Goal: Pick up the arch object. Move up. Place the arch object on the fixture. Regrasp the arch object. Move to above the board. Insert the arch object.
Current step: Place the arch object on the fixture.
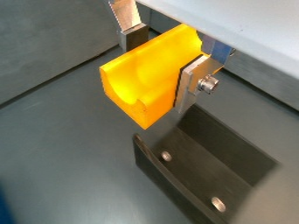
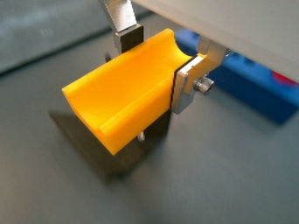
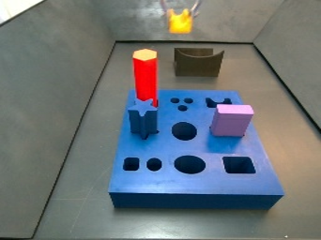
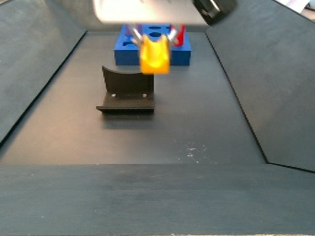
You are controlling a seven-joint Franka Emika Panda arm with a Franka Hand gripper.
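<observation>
claw: the claw (image 1: 166,59) is closed on the small yellow-orange notched arch block (image 1: 146,77), silver finger plates pressing two opposite faces
arch position: held in the air above the dark olive-brown open-topped fixture (image 4: 125,91), not touching it
why: likely lifted clear so it can be set in the fixture for a regrasp
board: thick blue slab with shaped holes (image 3: 194,155), well apart, on the dark floor
stage: placing not yet done

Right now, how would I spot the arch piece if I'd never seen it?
Start at the blue board, then look past the dark fixture. Above it the gripper holds the arch in its jaws: the only yellow-orange piece, and the only one off the floor.
</observation>
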